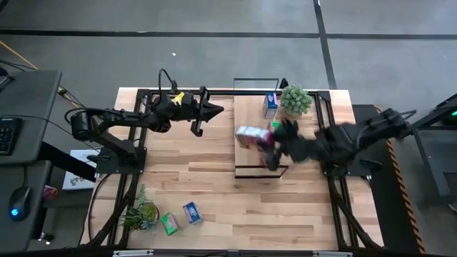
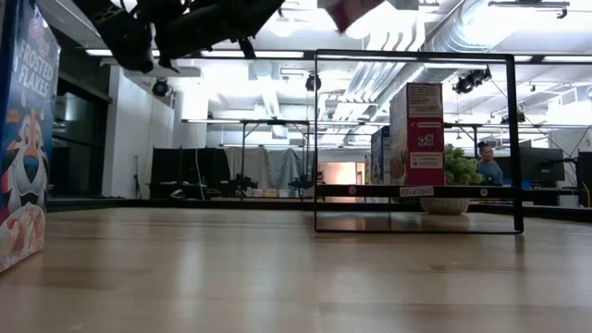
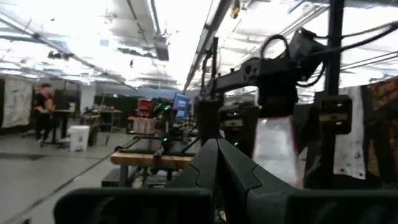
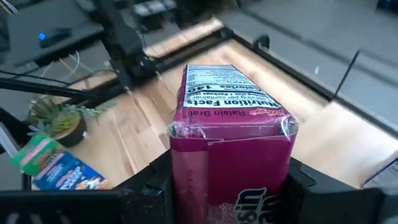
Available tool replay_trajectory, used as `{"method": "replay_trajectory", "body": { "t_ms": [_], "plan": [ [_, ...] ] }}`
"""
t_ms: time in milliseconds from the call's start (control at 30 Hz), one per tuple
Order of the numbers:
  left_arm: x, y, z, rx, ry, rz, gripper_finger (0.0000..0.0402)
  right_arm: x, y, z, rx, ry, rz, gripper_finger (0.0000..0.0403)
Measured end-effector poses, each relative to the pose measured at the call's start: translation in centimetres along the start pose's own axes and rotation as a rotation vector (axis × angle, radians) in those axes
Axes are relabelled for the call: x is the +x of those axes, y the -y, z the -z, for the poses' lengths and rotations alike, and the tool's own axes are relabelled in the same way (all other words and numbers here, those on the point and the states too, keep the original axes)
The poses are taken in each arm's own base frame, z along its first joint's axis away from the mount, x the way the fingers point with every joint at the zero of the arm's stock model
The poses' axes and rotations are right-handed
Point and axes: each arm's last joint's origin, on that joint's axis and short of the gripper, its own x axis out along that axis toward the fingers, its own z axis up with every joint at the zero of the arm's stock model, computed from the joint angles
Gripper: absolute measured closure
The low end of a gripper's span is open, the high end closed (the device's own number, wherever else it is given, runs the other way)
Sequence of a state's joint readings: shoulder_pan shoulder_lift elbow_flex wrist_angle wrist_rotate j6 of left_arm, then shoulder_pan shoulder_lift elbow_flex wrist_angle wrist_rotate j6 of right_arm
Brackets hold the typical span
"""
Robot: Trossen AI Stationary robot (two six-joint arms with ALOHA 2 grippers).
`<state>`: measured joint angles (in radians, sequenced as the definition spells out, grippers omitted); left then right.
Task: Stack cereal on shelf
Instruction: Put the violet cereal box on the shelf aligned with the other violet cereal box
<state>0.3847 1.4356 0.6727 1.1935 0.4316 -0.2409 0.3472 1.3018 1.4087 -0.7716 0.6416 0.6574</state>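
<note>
Overhead, the right gripper (image 1: 265,146) reaches in from the right side and holds a small magenta cardboard cereal box (image 1: 251,135) above the long light-wood plank shelf (image 1: 253,118) with its thin black wire frame. Its jaws stand partly open, clamped on the box's two broad sides. In the right wrist view the magenta box (image 4: 233,149) sits squarely between the two dark fingers (image 4: 158,186), its nutrition panel facing up and away from the wrist. A blue cereal box (image 1: 270,104) stands on the far part of the shelf, just beside a spiky green potted plant in a pale pot (image 1: 295,101).

Near the front edge of the butcher-block wooden tabletop (image 1: 214,193) a green cereal box (image 1: 169,224) and another blue cereal box (image 1: 192,213) lie side by side, next to a second spiky plant (image 1: 141,213). From table height, a pink cereal box (image 2: 424,134) stands upright on the shelf, and a large Frosted Flakes box (image 2: 23,129) fills the near left edge.

The left gripper (image 1: 214,109) waits over the far part of the tabletop, just left of the shelf, jaws fully closed and empty.
</note>
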Motion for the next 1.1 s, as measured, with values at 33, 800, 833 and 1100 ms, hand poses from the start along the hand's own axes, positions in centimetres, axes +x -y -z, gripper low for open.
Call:
{"method": "replay_trajectory", "body": {
  "t_ms": [33, 800, 833, 1100],
  "plan": [
    [-0.1, -0.1, -0.2, -0.004, -0.013, -0.010, 0.0401, 0.7, 0.6, -0.6, 0.015, -0.031, -0.006, 0.0247],
    [-2.0, -1.6, -1.4, 0.016, -0.181, -0.129, 0.0401, 11.7, 0.6, -1.2, -0.305, -0.684, 0.077, 0.0247],
    [-2.0, -1.6, -1.4, 0.017, -0.180, -0.135, 0.0402, 12.3, 0.6, -0.9, -0.326, -0.700, 0.077, 0.0247],
    [-2.0, -1.7, -1.4, 0.022, -0.171, -0.188, 0.0402, 15.2, 1.1, 0.3, -0.457, -0.788, 0.054, 0.0247]
  ]
}}
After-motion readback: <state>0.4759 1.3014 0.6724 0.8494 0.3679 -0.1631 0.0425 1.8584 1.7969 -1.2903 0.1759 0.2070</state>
